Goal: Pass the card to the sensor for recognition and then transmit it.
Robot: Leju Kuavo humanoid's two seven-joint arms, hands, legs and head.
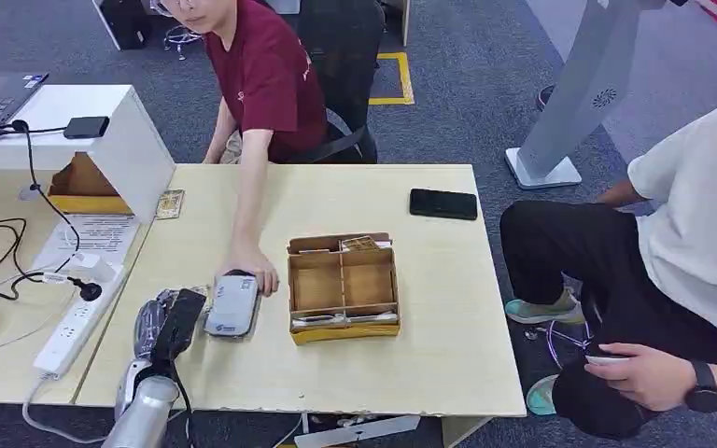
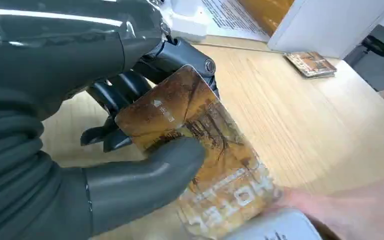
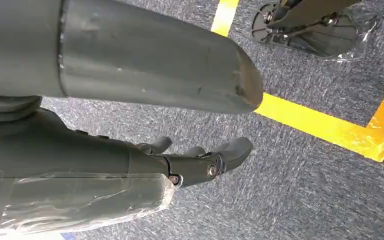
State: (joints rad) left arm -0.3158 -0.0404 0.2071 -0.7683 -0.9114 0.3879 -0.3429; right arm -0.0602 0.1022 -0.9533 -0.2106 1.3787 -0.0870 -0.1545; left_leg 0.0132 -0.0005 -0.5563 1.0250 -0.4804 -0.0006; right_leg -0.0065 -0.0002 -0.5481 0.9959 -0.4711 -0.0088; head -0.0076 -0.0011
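Left hand: the left hand (image 2: 105, 150) pinches the card (image 2: 200, 150) between thumb and fingers, just beside the sensor (image 1: 232, 305) on the table (image 1: 429, 355).
Card: brown, long axis running out from the fingers, free end reaching the sensor.
Sensor: a person's hand (image 1: 247, 266) rests on it.
Right hand: the right hand (image 3: 200, 162) hangs over grey carpet, fingers loosely apart, holding nothing.

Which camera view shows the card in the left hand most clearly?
The left wrist view. There the card is close and large, pinched between the left hand's thumb and fingers, with its brown printed face readable. In the head view the left hand hides it. The right wrist view looks at the floor past the right hand.
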